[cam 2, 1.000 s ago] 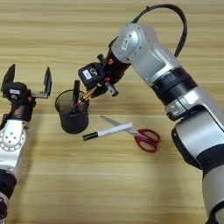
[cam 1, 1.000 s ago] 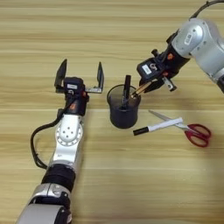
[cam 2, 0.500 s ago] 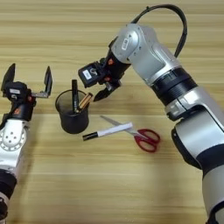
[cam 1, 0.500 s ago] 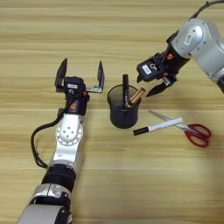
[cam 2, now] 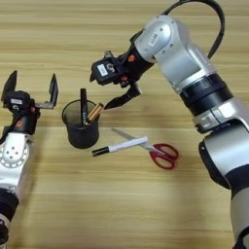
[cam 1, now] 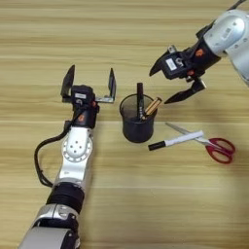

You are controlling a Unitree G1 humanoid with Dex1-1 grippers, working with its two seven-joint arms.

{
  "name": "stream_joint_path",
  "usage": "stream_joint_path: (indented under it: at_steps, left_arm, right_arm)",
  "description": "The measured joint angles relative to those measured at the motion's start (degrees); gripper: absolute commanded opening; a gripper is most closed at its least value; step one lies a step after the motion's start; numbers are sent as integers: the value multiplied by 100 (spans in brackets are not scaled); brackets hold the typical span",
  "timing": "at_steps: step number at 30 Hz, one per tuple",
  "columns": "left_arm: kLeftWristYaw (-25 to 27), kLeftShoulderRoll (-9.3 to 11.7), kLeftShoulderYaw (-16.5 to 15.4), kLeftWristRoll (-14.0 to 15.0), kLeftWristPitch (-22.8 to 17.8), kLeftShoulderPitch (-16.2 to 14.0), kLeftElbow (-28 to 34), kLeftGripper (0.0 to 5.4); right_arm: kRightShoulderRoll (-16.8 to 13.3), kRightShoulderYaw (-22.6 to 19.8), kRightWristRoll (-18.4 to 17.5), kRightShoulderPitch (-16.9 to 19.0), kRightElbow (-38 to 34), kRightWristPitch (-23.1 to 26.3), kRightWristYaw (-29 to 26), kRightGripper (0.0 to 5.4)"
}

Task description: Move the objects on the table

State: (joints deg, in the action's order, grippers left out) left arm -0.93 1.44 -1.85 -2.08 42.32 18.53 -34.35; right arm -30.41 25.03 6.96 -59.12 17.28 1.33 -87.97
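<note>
I can read no text, brand, number or sign anywhere in either view. The right gripper [cam 1: 168,83] carries a small white label [cam 2: 102,69] on its housing, but I cannot make out any print on it. The left gripper [cam 1: 89,82] shows a small red patch on its body, again with no characters I can read. The white pen [cam 1: 176,140] bears no marking I can make out.

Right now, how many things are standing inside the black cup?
2: a black marker and an amber-handled screwdriver lean in the black mesh pen cup. Something shorter could be hidden inside.
</note>
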Motion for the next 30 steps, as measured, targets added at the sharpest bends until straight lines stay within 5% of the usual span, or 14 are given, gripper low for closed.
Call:
stream_joint_path:
  at_steps: [7,16,26,30]
  left_arm:
    - [5,12,-1,2,0,-1,1,540]
    - [16,28,-8,13,-8,-30,46,540]
    - [210,43,-98,258,-94,-76,94,540]
    - [223,53,-147,266,-150,-77,109,540]
  right_arm:
    - [-427,-545,-537,601,-657,295,125,537]
    - [-941,-1261,-1204,1864,-1290,458,505,537]
    - [-1007,-1753,-1711,3149,-1642,462,1123,537]
    - [-1005,-1808,-1762,3402,-1625,427,1283,537]
